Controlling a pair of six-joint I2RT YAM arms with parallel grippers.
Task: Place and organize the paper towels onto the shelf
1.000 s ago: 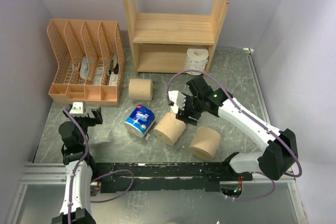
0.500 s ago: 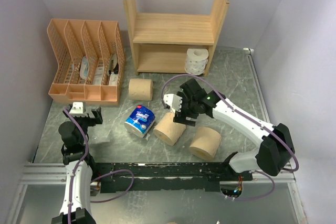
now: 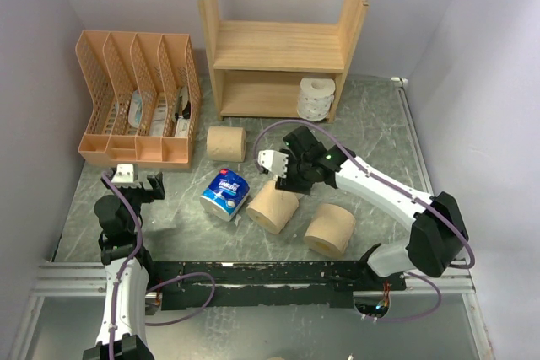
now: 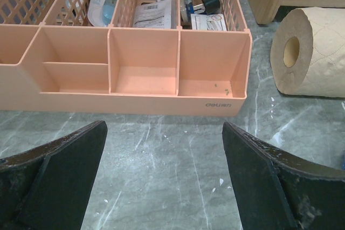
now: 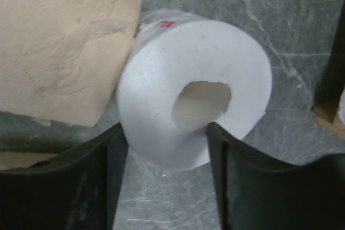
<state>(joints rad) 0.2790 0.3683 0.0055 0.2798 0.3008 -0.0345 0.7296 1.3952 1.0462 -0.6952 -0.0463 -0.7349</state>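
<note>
My right gripper (image 3: 281, 176) (image 5: 167, 133) hangs open over a white paper towel roll (image 5: 161, 79) that stands on end on the table. One finger is at the roll's outer side and the other at the rim of its core hole. A tan roll (image 5: 59, 41) (image 3: 272, 206) lies against it. Also on the table are a second tan roll (image 3: 226, 142) (image 4: 312, 52), a third (image 3: 331, 229) and a blue-and-white wrapped roll (image 3: 225, 193). Another white roll (image 3: 316, 97) stands on the lower tier of the wooden shelf (image 3: 278, 46). My left gripper (image 3: 139, 185) (image 4: 164, 127) is open over bare table.
A peach mesh file organizer (image 3: 139, 99) (image 4: 143, 79) with small items in it stands at the back left, right in front of my left gripper. White walls close in the table on the left, back and right. The shelf's top tier holds nothing.
My right gripper has shifted a little to the left, settling over the white roll beside the tan one. The left arm and the other rolls have not moved.
</note>
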